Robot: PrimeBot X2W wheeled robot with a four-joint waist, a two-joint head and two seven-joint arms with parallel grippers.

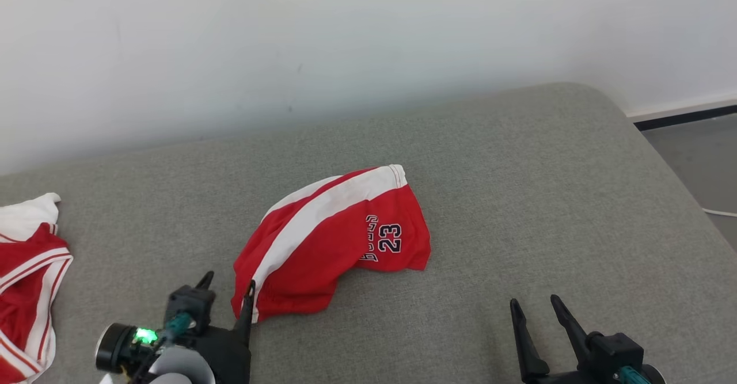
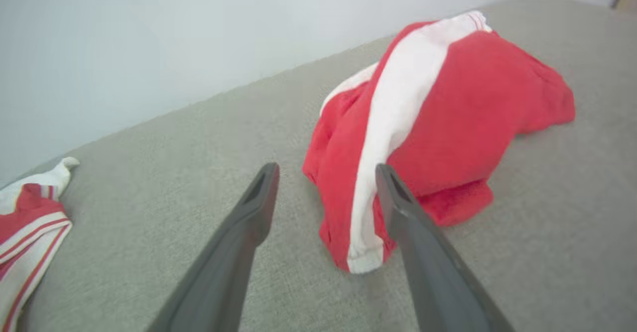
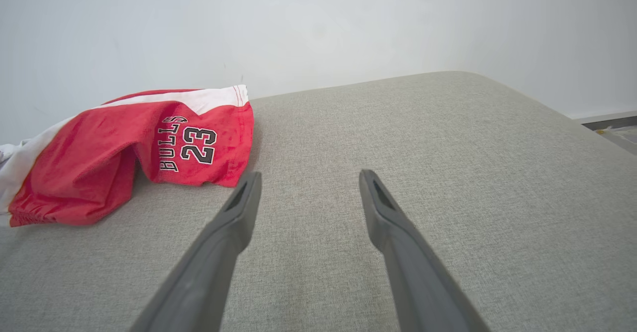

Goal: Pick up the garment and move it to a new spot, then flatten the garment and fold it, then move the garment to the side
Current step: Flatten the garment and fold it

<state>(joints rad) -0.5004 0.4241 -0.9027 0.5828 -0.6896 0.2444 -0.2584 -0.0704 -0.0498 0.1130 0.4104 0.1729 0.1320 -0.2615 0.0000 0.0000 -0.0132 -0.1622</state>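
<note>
The red shorts point(image 1: 339, 234) are seen crumpled mid-cushion point(image 1: 518, 171). The left gripper point(image 1: 228, 283) is spread wide at their near-left end, nothing held. The right gripper point(image 1: 535, 302) is spread wide and empty, near right.

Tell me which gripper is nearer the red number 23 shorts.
Left. The left gripper sits at the near left corner of the shorts, one finger by the fabric edge, jaws open. The right gripper hangs well off to their right over the grey cushion.

Two red-and-white garments: one pair of shorts point(image 1: 339, 234) numbered 23, one other garment point(image 1: 29, 280). Two end effectors: one left end effector point(image 1: 229, 278), one right end effector point(image 1: 534, 300). One grey padded surface point(image 1: 518, 200).
</note>
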